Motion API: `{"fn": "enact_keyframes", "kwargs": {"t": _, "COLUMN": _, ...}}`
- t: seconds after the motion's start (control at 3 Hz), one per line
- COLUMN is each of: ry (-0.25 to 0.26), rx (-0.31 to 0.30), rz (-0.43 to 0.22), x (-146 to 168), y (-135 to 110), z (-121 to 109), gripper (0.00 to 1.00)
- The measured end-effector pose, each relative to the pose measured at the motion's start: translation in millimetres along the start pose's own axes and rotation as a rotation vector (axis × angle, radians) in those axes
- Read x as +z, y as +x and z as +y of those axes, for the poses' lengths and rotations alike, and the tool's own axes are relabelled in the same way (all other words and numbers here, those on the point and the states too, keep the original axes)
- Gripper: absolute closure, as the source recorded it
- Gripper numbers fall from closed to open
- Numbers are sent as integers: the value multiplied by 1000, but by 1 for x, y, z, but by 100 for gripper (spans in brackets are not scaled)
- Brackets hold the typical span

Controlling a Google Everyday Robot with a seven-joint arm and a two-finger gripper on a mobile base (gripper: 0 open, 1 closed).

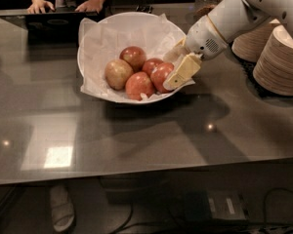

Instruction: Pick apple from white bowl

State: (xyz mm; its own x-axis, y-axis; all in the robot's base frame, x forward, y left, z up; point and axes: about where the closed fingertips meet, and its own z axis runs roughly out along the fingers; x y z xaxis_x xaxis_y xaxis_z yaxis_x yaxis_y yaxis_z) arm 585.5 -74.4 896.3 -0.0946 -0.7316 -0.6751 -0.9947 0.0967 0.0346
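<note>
1. Five apples lie in the white bowl [86, 57]; the apple [158, 76] is the one nearest the bowl's right rim, touching the neighbours to its left and front.
2. Gripper [169, 73] position: inside the bowl at its right side, reaching in over the right rim; the white arm [234, 13] extends away up and to the right of the bowl.
3. Gripper state: spread; the two tan fingers [181, 71] stand apart, the near one crossing the apple's right edge and the far one just behind the apple towards the bowl's back; firm contact cannot be confirmed.
4. Apple appearance: round, glossy, mottled pinkish red, with a small pale highlight on its upper face; the right flank is hidden by the near finger.
5. Bowl lining: crumpled white paper [105, 38] under the fruit, rising above the rim at the bowl's left.
6. Surroundings: the bowl rests on a grey reflective table [136, 145]; stacked tan paper bowls [281, 57] stand to the bowl's right, well apart from it.
</note>
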Motion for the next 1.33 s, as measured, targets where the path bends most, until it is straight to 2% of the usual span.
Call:
{"fn": "enact_keyframes", "kwargs": {"t": 0.67, "ry": -25, "rx": 39, "rz": 11, "x": 11, "y": 7, "z": 1, "gripper": 33}}
{"fn": "enact_keyframes", "kwargs": {"t": 1.33, "ry": -29, "rx": 49, "rz": 15, "x": 11, "y": 8, "z": 1, "gripper": 76}}
